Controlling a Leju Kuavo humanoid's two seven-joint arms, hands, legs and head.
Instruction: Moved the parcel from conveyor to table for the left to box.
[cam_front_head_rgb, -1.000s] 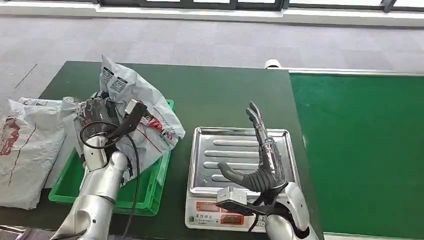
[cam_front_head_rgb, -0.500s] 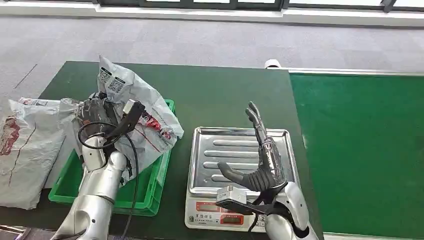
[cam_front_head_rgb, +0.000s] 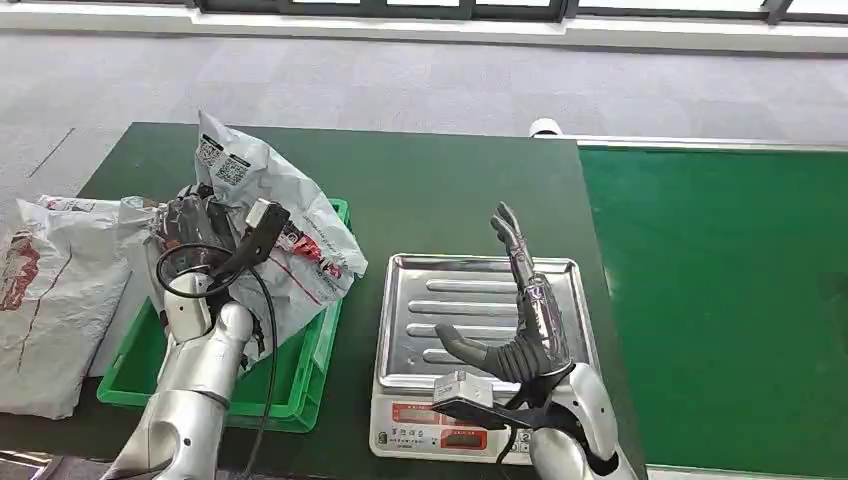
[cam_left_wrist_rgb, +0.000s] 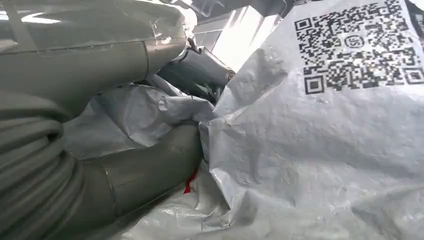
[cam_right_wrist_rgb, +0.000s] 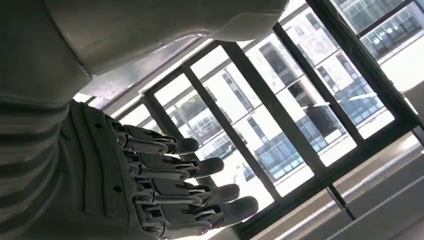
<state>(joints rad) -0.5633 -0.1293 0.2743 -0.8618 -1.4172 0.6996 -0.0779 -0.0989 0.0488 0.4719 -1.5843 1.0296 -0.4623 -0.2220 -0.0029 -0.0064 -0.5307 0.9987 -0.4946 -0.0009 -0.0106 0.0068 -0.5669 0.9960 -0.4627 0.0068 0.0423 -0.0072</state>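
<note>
A crumpled grey plastic parcel (cam_front_head_rgb: 285, 225) with QR labels stands over the green crate (cam_front_head_rgb: 300, 390) at the table's left. My left hand (cam_front_head_rgb: 190, 225) grips its left side; up close, the thumb and fingers clamp the grey film (cam_left_wrist_rgb: 280, 150). My right hand (cam_front_head_rgb: 525, 320) is raised above the steel scale tray (cam_front_head_rgb: 440, 290), fingers straight and apart, thumb out, holding nothing. In the right wrist view, that hand (cam_right_wrist_rgb: 165, 190) is spread against windows.
Another grey parcel (cam_front_head_rgb: 50, 290) with red print lies flat at the table's left edge beside the crate. The scale (cam_front_head_rgb: 430, 430) sits near the table's front edge. A green conveyor belt (cam_front_head_rgb: 720, 300) runs along the right.
My left hand has shifted very slightly left with the parcel. The right hand has stayed still.
</note>
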